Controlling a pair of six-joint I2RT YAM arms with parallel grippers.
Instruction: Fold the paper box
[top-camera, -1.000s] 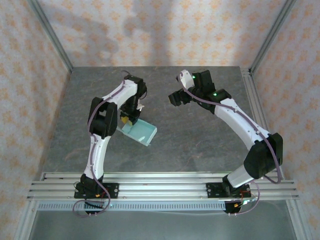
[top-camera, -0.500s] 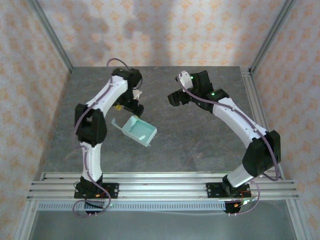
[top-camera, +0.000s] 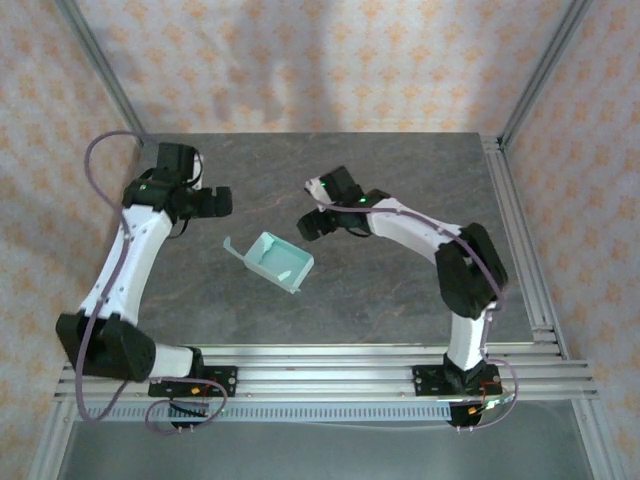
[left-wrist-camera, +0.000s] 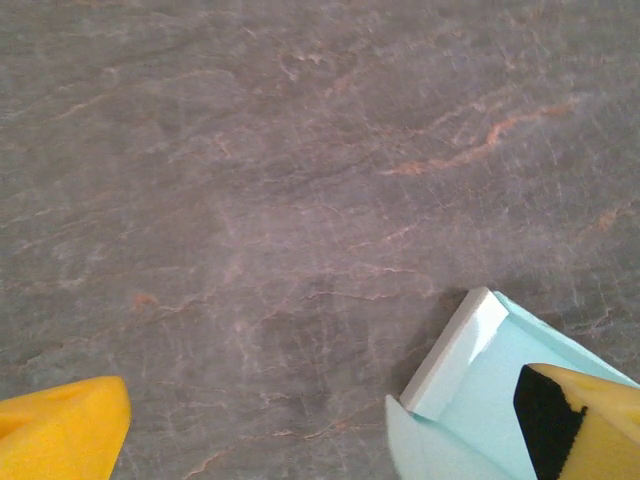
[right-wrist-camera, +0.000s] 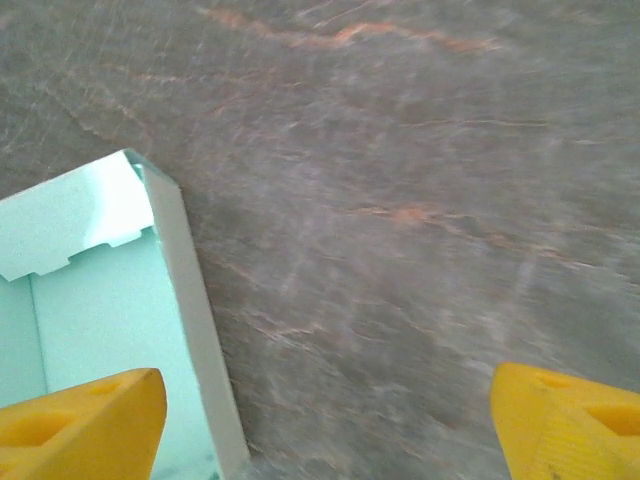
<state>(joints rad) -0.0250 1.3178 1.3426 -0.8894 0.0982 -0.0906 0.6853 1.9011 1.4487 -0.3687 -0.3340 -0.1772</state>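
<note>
The paper box (top-camera: 275, 260) lies on the grey table (top-camera: 400, 170) as a pale mint-green open tray, with a flap sticking up at its left end. My left gripper (top-camera: 218, 203) hovers open behind and to the left of it, holding nothing. In the left wrist view its open gripper (left-wrist-camera: 320, 440) spans bare table, and the box's corner (left-wrist-camera: 470, 390) lies by the right fingertip (left-wrist-camera: 585, 425). My right gripper (top-camera: 310, 224) is open just behind the box's right end. The right wrist view shows its open gripper (right-wrist-camera: 325, 430) over table, with the box's wall (right-wrist-camera: 190, 300) beside the left fingertip (right-wrist-camera: 85, 425).
Aluminium rails (top-camera: 320, 365) carry both arm bases at the near edge. Patterned walls and metal frame posts (top-camera: 100, 70) enclose the table on three sides. Bare stone-look surface stretches to the right of the box (top-camera: 400, 280).
My left gripper opened, let go of the box and swung away to the back left. The box's left flap stayed up. My right gripper moved left and down toward the box.
</note>
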